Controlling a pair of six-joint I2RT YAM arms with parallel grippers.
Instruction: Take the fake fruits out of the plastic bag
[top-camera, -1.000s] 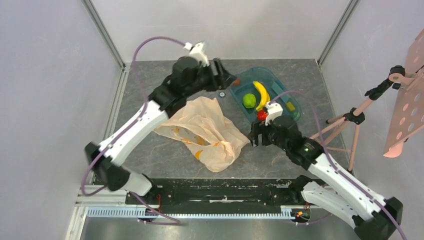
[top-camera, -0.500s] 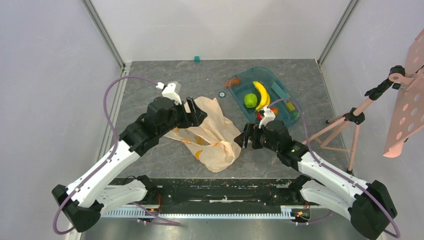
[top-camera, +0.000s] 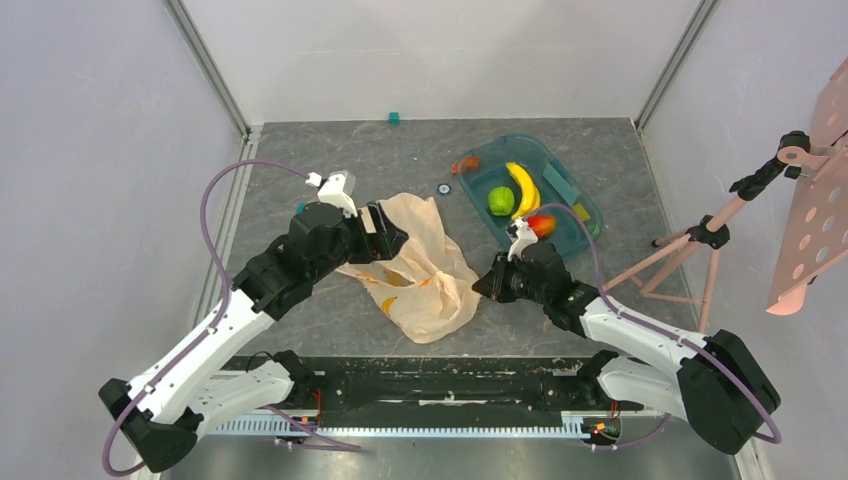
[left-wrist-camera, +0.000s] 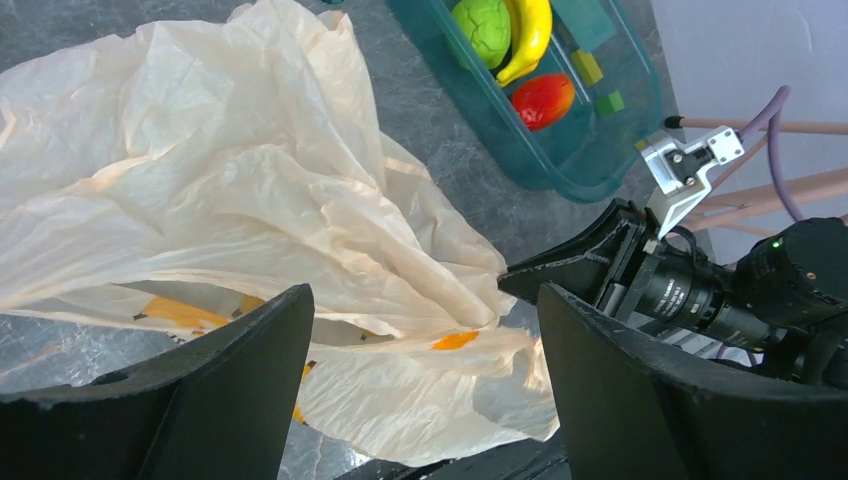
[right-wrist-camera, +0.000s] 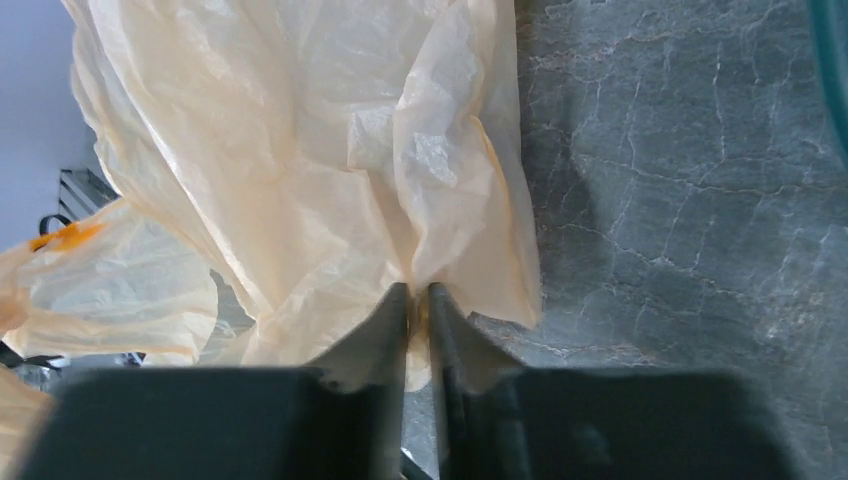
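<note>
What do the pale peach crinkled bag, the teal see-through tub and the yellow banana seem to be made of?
The pale peach crinkled bag looks like thin plastic film: fine creases, light passing through. The teal see-through tub looks like rigid tinted plastic: smooth walls, contents visible through them. The yellow banana seems glossy moulded plastic, evenly coloured; rubber cannot be excluded.
</note>
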